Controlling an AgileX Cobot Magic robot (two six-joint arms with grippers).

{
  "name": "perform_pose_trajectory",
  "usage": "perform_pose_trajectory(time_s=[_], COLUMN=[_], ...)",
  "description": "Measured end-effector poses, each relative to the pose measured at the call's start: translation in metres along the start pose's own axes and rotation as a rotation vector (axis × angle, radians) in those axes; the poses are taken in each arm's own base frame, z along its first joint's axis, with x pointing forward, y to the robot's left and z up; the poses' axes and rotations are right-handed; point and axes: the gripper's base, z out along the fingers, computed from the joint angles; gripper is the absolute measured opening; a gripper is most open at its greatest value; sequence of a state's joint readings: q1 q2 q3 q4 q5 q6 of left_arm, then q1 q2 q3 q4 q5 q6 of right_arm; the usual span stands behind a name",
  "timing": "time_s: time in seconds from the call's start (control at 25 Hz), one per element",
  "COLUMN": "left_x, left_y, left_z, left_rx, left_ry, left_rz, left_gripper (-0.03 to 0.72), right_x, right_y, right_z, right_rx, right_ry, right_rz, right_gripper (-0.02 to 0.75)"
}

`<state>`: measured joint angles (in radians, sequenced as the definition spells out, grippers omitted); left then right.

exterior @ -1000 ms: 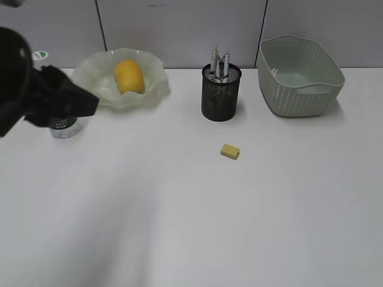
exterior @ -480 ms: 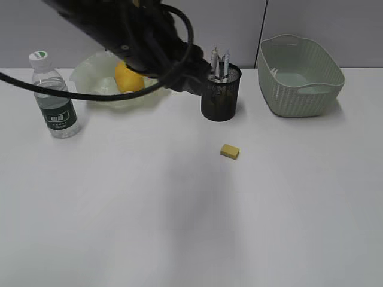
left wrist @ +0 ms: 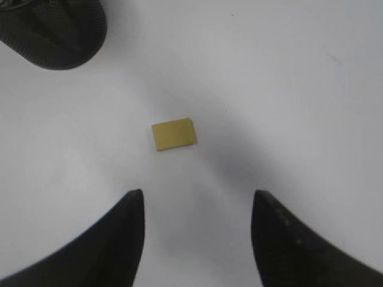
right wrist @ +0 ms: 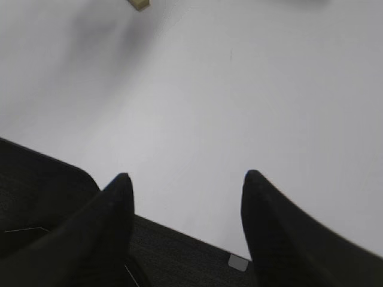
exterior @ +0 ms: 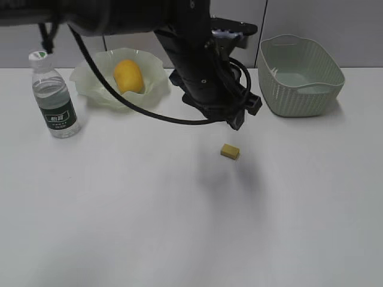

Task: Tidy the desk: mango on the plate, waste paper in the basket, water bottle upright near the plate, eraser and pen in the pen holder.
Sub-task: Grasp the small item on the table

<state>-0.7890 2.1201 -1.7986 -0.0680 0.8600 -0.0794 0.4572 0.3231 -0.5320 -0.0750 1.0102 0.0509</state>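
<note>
A small yellow eraser lies flat on the white desk. My left gripper hangs open above it, and the eraser sits just ahead of the fingertips, untouched. The left arm reaches in from the upper left and covers the pen holder in the exterior view; the black mesh pen holder shows in the left wrist view. The mango rests in the wavy plate. The water bottle stands upright left of the plate. My right gripper is open and empty over the desk's near edge. The pen is out of view.
The pale green basket stands at the back right, and a bit of white paper shows in it. A grey panel wall runs behind the desk. In the right wrist view, dark floor lies below the desk's front edge.
The left arm has swung from beside the bottle at the far left across to the right, ending above the eraser. It now covers the pen holder. Both grippers stay open.
</note>
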Motion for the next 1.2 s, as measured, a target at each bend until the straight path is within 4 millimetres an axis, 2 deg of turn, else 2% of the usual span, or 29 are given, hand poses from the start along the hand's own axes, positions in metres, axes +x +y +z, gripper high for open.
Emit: perform_pose_trajectory(time_s=[0.28,0.48,0.68,1.04,1.2], left_x=[-0.009,-0.010,-0.007,0.000,-0.004], left_y=[0.000,0.002,0.003,0.007,0.007], left_z=[0.049,0.073,0.090,0.118,0.120], left_rx=[-0.039,-0.057,-0.059,-0.078,-0.075], left_ry=[0.087,0.120,0.122,0.115,0.073], left_rz=[-0.032,-0.046,-0.049,-0.056,-0.069], left_gripper=[0.444,0.539,0.582,0.583,0.581], right_x=[0.000,0.000,0.000,0.000,0.000], right_y=[0.000,0.000,0.000,0.000,0.000], right_z=[0.000,0.000,0.000,0.000,0.000], right_rx=[0.000,0.000,0.000,0.002,0.002], right_ry=[0.000,0.000,-0.001,-0.001,-0.001], right_rz=[-0.001,-0.001,-0.001,-0.003,-0.003], right_gripper=[0.459,0.459,0.459,0.459,0.459])
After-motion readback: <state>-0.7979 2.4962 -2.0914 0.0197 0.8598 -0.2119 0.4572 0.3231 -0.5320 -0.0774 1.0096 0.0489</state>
